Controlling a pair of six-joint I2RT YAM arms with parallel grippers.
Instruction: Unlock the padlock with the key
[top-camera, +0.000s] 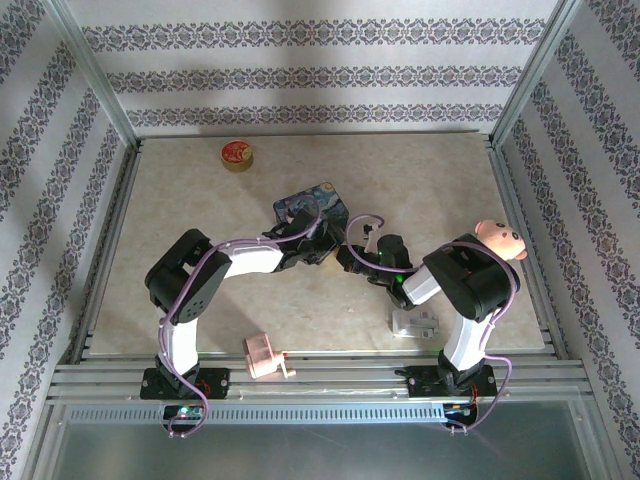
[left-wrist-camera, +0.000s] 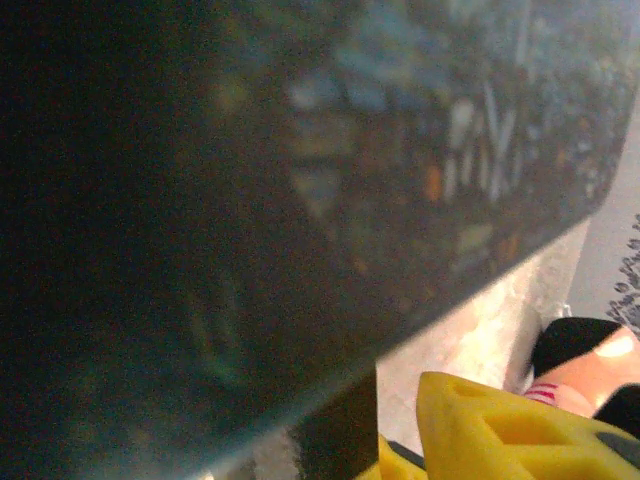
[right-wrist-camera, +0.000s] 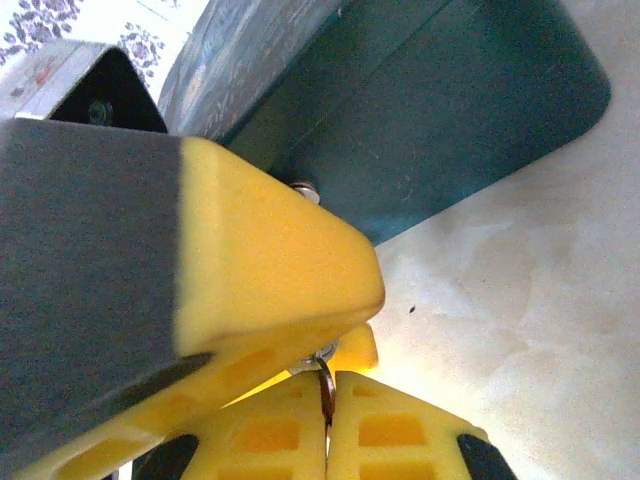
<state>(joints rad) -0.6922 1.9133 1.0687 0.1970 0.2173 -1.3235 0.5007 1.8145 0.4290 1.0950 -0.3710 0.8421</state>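
You have two arms on the surface (top-camera: 430, 190), and they meet near its middle, just in front of one blue tin (top-camera: 308, 205).

Your right fingers (right-wrist-camera: 385, 435) are pressed together on the one key (right-wrist-camera: 326, 392). It shows as a thin dark sliver of metal standing up out of the seam between them. The key's top end touches a small silvery bit at the lower edge of your left fingers (right-wrist-camera: 270, 260).

One left finger lies across the right wrist view, close against the tin's side. A second silvery bit sticks out at its upper edge, by the tin. These bits look like parts of the one padlock (right-wrist-camera: 305, 189), but its body is hidden behind that finger. You cannot tell from here whether the left fingers are open or clamped on it. The left wrist view shows one yellow finger low at the right, under the dark tin wall.

Four other things lie well apart from the arms:
- one round red-and-gold tin (top-camera: 237, 155) near the far left of the surface
- one pink pig toy (top-camera: 500, 238) by the right arm's elbow
- one pale pink object (top-camera: 266, 357) at the near edge
- one white block (top-camera: 414, 323) near the right arm's base
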